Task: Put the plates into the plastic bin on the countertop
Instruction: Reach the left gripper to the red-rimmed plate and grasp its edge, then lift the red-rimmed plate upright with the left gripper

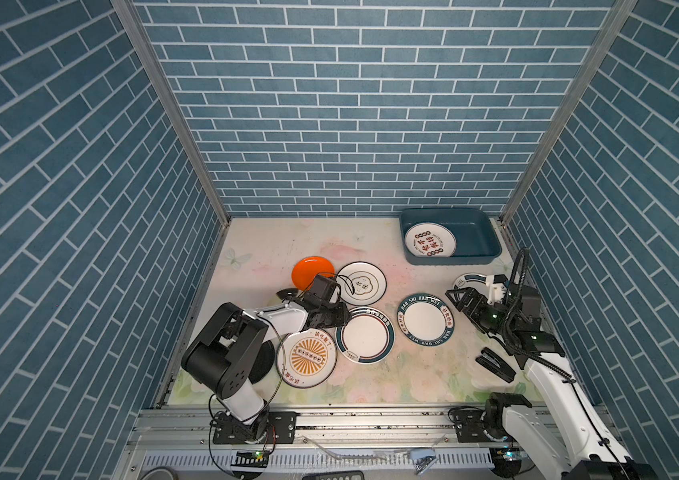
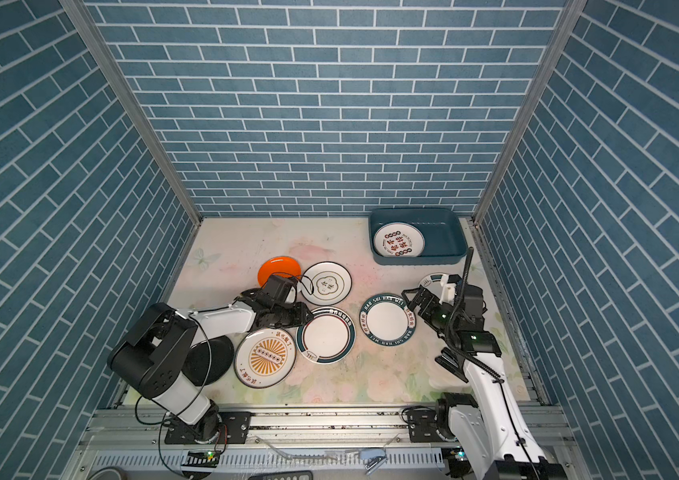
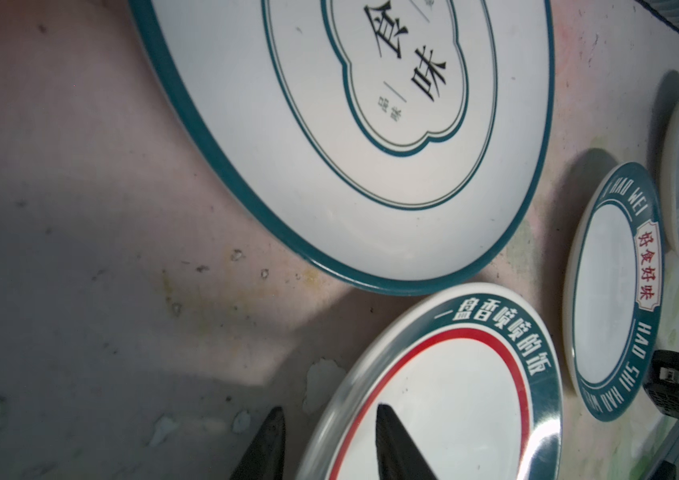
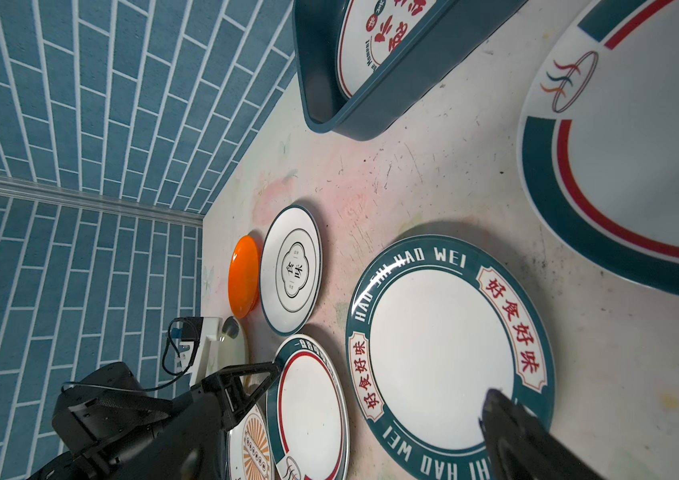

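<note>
Floral countertop (image 1: 271, 249) carries the plastic bin (image 1: 475, 237) right of frame centre with one lettered plate (image 1: 430, 245) inside, the left gripper (image 3: 329, 409), narrow but unclosed, straddling the rim of the red-ringed plate (image 3: 454, 395), likely because flat plates lift only by the edge, and the right gripper (image 1: 463, 300) hanging wide open.

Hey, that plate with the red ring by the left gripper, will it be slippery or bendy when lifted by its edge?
Probably slippery: the red-ring plate looks glossy, with glare on its rim. Likely stiff, since it lies flat and evenly round. Pinched at one edge, it may droop or slip.
</note>
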Action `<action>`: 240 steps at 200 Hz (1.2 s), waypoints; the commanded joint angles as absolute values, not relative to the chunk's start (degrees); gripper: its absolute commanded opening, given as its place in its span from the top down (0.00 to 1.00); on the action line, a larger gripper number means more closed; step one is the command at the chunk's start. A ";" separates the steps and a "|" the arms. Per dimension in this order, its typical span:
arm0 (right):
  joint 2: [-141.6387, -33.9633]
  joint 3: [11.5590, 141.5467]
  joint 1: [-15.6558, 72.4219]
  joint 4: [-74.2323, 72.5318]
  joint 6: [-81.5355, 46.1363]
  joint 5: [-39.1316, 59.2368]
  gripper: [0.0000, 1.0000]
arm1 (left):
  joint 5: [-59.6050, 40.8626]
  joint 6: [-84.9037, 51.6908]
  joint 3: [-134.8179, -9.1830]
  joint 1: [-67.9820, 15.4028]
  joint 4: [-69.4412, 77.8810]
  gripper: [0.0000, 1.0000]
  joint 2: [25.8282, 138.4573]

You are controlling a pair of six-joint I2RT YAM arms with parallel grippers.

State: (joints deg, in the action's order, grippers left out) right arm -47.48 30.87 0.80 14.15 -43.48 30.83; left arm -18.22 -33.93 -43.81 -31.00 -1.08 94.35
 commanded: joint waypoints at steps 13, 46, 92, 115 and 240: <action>-47.47 29.71 0.70 14.34 -44.18 28.61 0.02 | -18.30 -32.95 -44.33 -31.03 -2.92 0.72 96.33; -47.54 29.11 0.73 12.95 -46.56 29.46 0.02 | -18.37 -32.37 -44.87 -31.10 -3.71 0.74 97.46; -46.66 28.73 0.70 12.86 -47.59 29.31 0.02 | -19.39 -32.01 -45.05 -31.20 -3.22 0.84 98.74; -46.34 28.57 0.70 12.79 -47.82 29.17 0.02 | -19.45 -31.40 -45.36 -31.16 -4.01 0.95 98.20; -46.42 28.20 0.72 12.38 -48.32 29.84 0.03 | -22.04 -32.68 -46.15 -31.12 -9.41 1.00 82.75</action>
